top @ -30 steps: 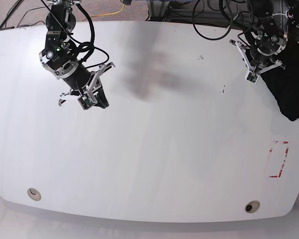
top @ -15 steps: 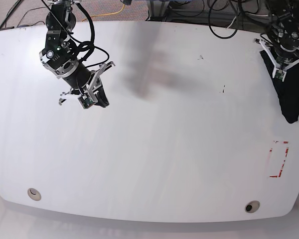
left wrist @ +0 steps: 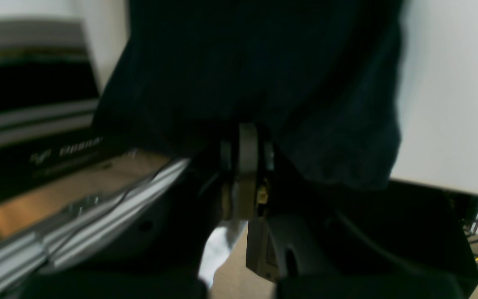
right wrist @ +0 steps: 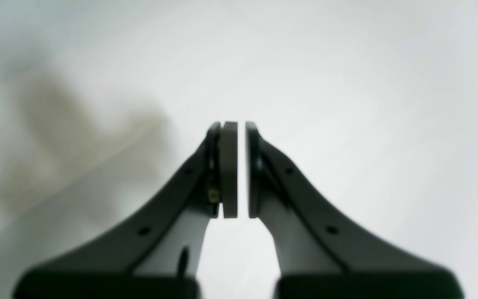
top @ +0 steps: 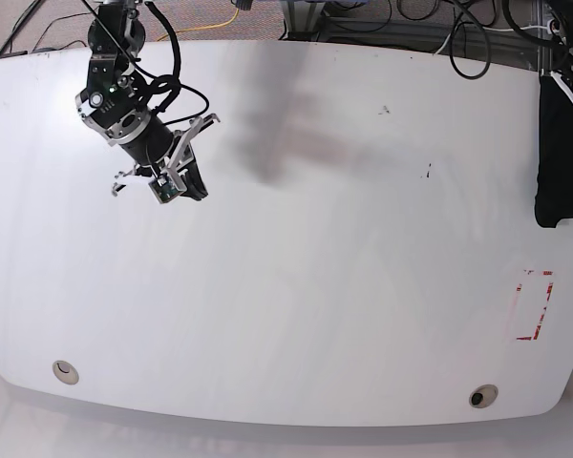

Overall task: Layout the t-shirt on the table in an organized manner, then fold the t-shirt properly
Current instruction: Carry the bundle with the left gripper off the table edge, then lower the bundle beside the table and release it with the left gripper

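Left gripper point(left wrist: 245, 141) clamped on one t-shirt point(top: 562, 153), table point(top: 296, 315) 3 o'clock edge; right gripper point(right wrist: 237, 128) together, empty, 10 o'clock.

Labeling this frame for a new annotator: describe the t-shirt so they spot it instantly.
Start at the white table and go to its far edge on the base view's right. The t-shirt hangs there as a bunched strip pinched in the left gripper. It is matte black cloth, unlike the thin glossy cables nearby.
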You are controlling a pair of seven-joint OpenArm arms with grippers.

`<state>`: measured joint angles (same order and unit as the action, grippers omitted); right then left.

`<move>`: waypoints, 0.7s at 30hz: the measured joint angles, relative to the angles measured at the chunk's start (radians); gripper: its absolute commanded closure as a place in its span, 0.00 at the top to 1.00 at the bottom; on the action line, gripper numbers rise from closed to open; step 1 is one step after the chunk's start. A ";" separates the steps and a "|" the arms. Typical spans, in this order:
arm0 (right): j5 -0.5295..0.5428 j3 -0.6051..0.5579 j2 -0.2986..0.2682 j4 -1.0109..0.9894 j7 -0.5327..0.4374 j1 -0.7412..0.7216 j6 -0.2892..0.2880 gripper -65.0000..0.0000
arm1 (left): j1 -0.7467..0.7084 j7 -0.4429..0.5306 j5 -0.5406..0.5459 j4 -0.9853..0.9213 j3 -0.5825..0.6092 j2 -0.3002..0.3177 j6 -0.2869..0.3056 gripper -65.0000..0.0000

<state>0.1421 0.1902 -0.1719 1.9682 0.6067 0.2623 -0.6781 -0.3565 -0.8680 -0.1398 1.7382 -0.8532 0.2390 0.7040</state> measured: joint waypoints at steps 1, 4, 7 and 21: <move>0.001 0.000 0.000 0.006 0.000 0.003 0.000 0.04 | 0.003 -0.001 -0.003 0.005 0.000 0.000 0.000 0.00; 0.001 0.000 0.000 0.016 -0.001 0.004 0.000 0.04 | 0.008 -0.001 0.000 0.038 0.005 -0.003 0.001 0.00; 0.004 0.000 0.000 0.019 -0.003 0.002 0.000 0.04 | 0.011 0.001 0.002 0.090 0.023 -0.022 -0.001 0.00; 0.003 0.000 0.000 0.019 -0.002 0.003 0.000 0.04 | 0.154 0.017 -0.006 0.074 0.210 -0.051 -0.004 0.00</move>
<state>0.1452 0.1902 -0.1715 1.9873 0.6044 0.2649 -0.6781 -0.2020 -0.8509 -0.1463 1.8122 -0.6434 0.1875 0.7002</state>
